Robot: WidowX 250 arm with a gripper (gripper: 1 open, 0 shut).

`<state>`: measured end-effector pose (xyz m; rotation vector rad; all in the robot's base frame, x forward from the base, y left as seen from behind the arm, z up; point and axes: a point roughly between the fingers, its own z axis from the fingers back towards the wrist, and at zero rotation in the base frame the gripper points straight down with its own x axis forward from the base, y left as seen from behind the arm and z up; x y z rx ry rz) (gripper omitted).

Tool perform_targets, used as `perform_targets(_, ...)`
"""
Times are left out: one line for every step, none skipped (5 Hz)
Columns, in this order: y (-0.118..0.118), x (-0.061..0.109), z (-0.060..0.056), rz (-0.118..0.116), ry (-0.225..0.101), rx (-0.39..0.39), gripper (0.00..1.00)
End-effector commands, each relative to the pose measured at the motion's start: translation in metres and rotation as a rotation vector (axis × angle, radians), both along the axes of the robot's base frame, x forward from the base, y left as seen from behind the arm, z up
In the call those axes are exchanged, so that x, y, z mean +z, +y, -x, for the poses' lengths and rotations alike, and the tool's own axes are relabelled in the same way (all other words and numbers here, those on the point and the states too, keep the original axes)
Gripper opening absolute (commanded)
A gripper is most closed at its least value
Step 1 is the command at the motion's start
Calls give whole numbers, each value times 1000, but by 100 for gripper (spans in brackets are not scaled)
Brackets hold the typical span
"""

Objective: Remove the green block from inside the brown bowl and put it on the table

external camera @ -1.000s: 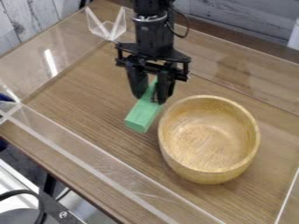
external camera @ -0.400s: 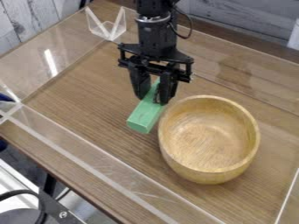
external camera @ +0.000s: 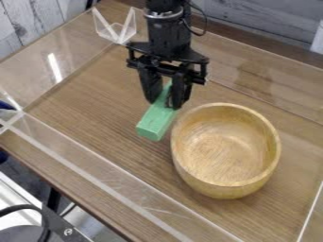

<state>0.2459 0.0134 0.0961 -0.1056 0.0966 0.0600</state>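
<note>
Single camera view, looking down across the counter [external camera: 76,104] from one corner. Change over the last second: almost none. The gripper [external camera: 168,93] hangs in the same spot just left of the brown bowl [external camera: 226,148], pointing straight down, fingers closed on the green block. The green block [external camera: 157,121] is in the same place as a second ago, outside the bowl, its lower end held up off the wood, its upper end held between the fingers. The fingers pinch that upper end. The block's long side runs close beside the bowl's left rim, near it or perhaps touching. Reading for the task: the bowl's pale interior is bare, so the removal is done, but the block is still held above the counter. Judged from that, what remains is lowering the block to the counter, the release and the arm lifting clear; a block caught on a finger could be dragged or tipped on the way up. Count: one arm with one gripper, one green block, one brown bowl, one counter ringed by low clear walls [external camera: 89,161]. No other loose object is visible on the wood.
</note>
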Motion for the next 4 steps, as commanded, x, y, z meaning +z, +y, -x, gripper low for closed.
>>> perform_targets(5,23,-6,-3,-81,10,0)
perform_targets(8,29,-6,0,-92,14,0)
perform_targets(11,33,-5,4,-100,18,0)
perform_targets(18,39,-2,5,-113,33,0)
